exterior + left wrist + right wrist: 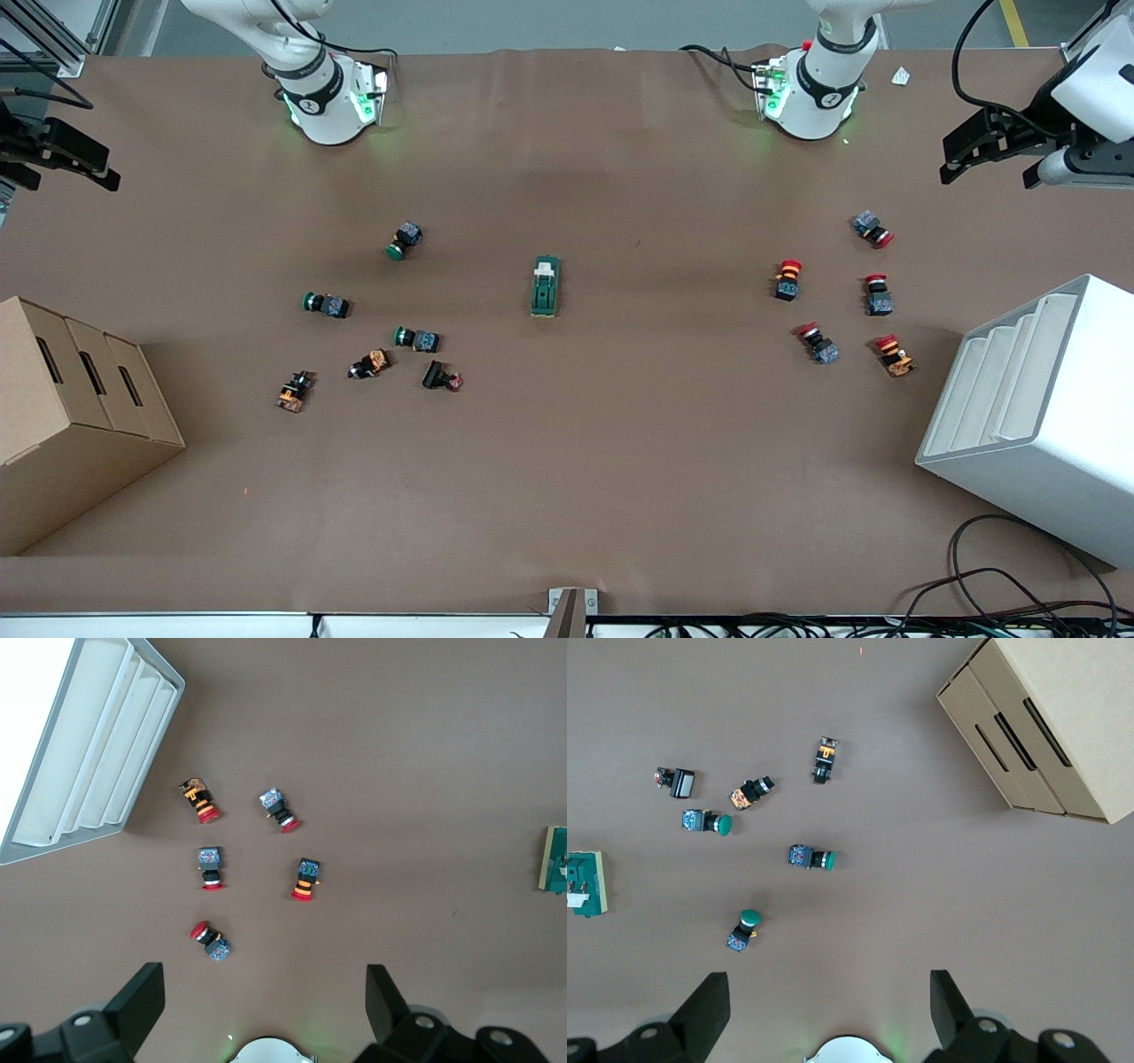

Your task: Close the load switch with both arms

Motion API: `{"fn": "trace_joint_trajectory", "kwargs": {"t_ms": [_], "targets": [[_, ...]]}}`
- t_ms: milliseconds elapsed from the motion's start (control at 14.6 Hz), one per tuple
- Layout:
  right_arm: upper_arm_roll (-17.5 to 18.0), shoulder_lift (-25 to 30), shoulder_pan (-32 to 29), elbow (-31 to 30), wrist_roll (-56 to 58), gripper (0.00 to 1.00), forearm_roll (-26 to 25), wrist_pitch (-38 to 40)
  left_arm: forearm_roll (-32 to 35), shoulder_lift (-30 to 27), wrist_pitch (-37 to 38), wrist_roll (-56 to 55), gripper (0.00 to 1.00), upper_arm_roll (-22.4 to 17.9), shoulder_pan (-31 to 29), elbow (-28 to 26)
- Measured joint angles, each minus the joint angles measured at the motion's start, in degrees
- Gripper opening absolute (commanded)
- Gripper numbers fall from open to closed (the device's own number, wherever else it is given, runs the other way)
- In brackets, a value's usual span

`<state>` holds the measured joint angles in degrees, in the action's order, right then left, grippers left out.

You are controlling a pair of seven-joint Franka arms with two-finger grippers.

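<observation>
The load switch (545,286), a dark-green block with a white lever piece at the end toward the arms' bases, lies flat at the middle of the table. It shows at the edge of the left wrist view (556,859) and of the right wrist view (585,884). My left gripper (992,173) hangs high over the left arm's end of the table, open and empty (264,988). My right gripper (66,177) hangs high over the right arm's end, open and empty (828,992). Both are well away from the switch.
Several red-capped push buttons (787,279) lie toward the left arm's end, beside a white slotted rack (1036,416). Three green-capped push buttons (416,338) and small black-and-orange parts (294,391) lie toward the right arm's end, beside a cardboard box (62,416).
</observation>
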<state>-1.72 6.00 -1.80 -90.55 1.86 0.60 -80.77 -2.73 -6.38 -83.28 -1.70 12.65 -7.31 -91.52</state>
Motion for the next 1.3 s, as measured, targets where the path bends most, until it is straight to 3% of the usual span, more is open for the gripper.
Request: {"fn": "trace_joint_trajectory", "kwargs": {"t_ms": [410, 546, 751, 1024, 1297], "targets": [[-0.1, 0.0, 0.0, 0.0, 0.0, 1.00, 0.0, -0.3, 0.1, 0.8, -0.2, 0.0, 1.00, 0.6, 0.1, 0.3], [-0.1, 0.0, 0.0, 0.1, 0.0, 1.00, 0.0, -0.4, 1.4, 2.9, -0.7, 0.0, 1.00, 3.0, 0.2, 1.6], [-0.1, 0.1, 0.0, 0.2, 0.0, 1.00, 0.0, -0.4, 2.3, 7.3, -4.7, -1.9, 1.00, 10.2, 0.6, 2.2], [-0.2, 0.1, -0.1, 0.2, -0.1, 1.00, 0.0, -0.3, 3.0, 12.7, -10.1, -17.7, 1.00, 18.9, 4.2, 1.1], [-0.4, 0.0, -0.7, 0.5, -0.1, 1.00, -0.1, -0.6, 5.2, 16.0, -18.7, -34.0, 1.00, 20.1, 14.9, -4.0]]}}
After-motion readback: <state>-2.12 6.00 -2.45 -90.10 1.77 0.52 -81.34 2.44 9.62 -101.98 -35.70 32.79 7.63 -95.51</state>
